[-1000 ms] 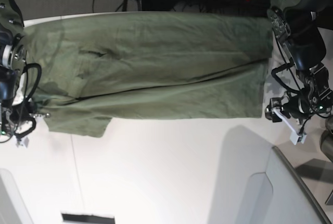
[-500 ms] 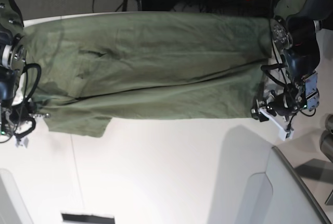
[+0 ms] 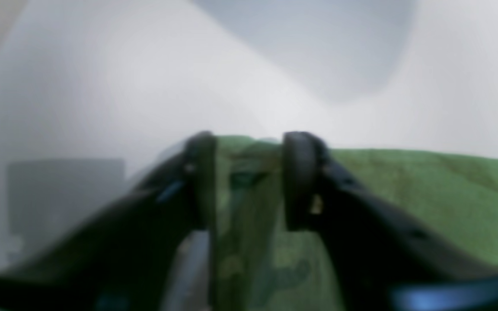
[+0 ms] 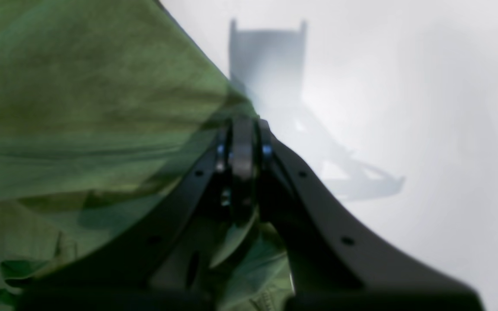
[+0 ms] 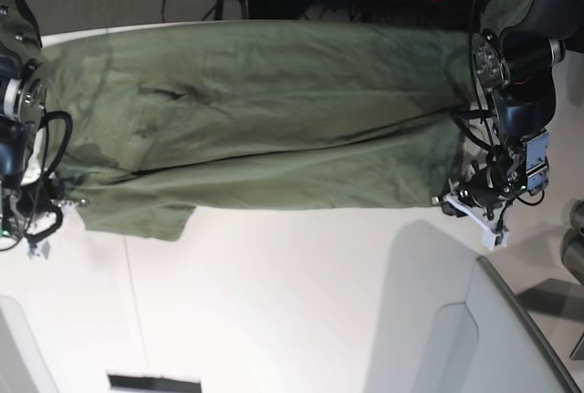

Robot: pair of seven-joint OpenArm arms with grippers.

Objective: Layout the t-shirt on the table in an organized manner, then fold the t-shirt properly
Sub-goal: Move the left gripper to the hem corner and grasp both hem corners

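T-shirt edge lies between left jaws — seemingly unclamped, view blurred.

- The right gripper, jaws pressed together at frame centre, pinches the t-shirt.
- White table fills the right side.

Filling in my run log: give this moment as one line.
t-shirt: spread flat on table | right gripper: shut on t-shirt edge | left gripper: jaws straddling t-shirt corner, grip unclear
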